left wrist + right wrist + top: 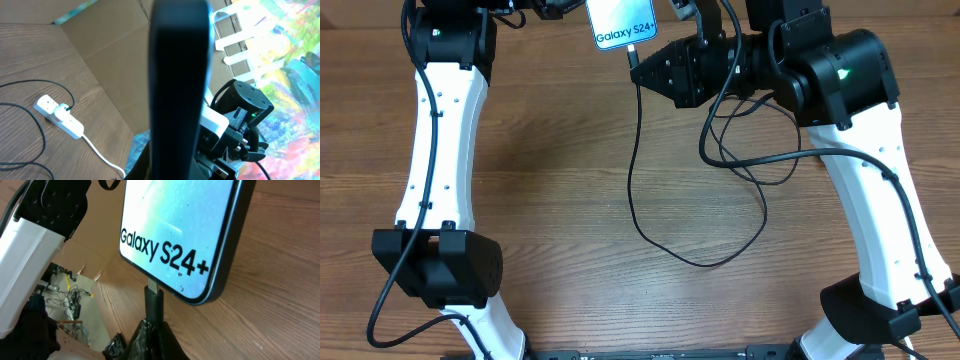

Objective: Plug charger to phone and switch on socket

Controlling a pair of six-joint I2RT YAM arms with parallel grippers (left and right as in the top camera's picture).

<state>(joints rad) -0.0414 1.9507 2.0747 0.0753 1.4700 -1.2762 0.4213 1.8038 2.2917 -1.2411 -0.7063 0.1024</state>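
Note:
The phone (623, 25) is held up at the table's far edge, its lit screen reading "Galaxy S24+". My left gripper (568, 8) is shut on it; in the left wrist view its dark side edge fills the middle. My right gripper (155, 330) is shut on the charger's black connector (153, 302), whose tip meets the phone's (175, 230) bottom edge. The charger cable (632, 190) hangs down from my right gripper (640, 62) and loops across the table. The socket (59, 116), a white power strip with a plug adapter and white cord, lies on the table in the left wrist view only.
A brown cardboard panel (115, 50) stands along the table's far edge behind the socket. My right arm's own black cables (750, 150) loop over the table on the right. The arm bases (440, 265) stand at the front corners.

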